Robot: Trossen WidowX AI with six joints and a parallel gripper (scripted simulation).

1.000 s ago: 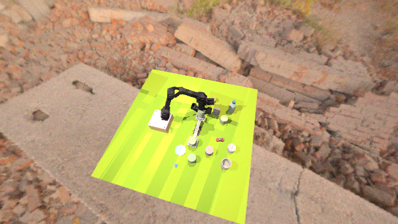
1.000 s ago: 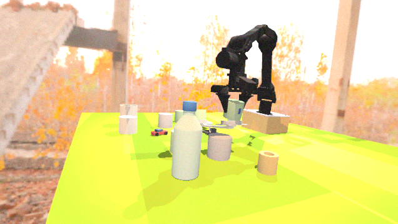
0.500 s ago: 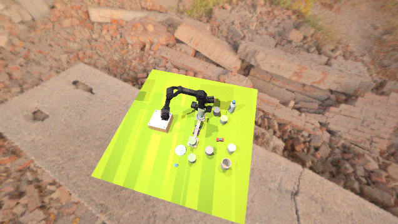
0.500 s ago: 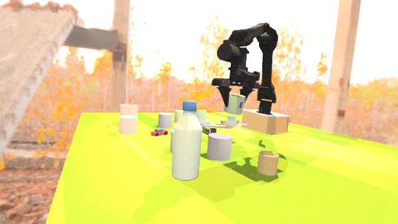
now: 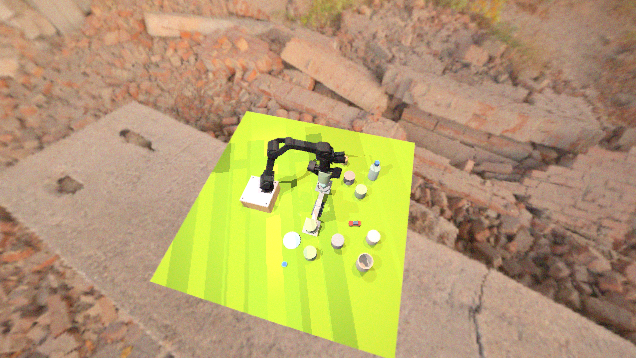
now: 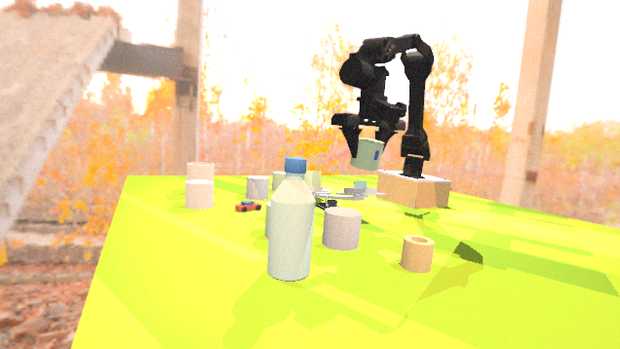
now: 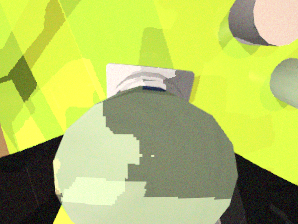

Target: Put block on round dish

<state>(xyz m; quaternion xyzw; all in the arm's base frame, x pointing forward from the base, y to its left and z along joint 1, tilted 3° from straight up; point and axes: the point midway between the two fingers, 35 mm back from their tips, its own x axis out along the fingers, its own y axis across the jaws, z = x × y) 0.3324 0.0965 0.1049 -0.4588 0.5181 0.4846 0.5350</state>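
My gripper (image 5: 324,173) (image 6: 368,149) (image 7: 145,139) is shut on a pale green cup (image 5: 324,178) (image 6: 367,155) (image 7: 175,165), held slightly tilted above one end of the balance (image 5: 318,206) (image 7: 116,74). In the exterior view, a pale blue block (image 6: 360,184) shows on that end below the cup. The wrist view hides the block behind the held cup. The other pale green cup (image 5: 311,225) (image 6: 313,179) stands on the opposite end. The round pale dish (image 5: 291,240) lies beside that opposite end.
A mauve cup (image 5: 349,178) (image 6: 342,229), a green cup (image 5: 360,191) and a bottle (image 5: 374,171) (image 6: 290,229) stand near the lifted cup. A tan ring (image 6: 417,254), a toy car (image 5: 354,223) (image 6: 249,206), several more cups and a small blue cube (image 5: 284,264) stand around the balance.
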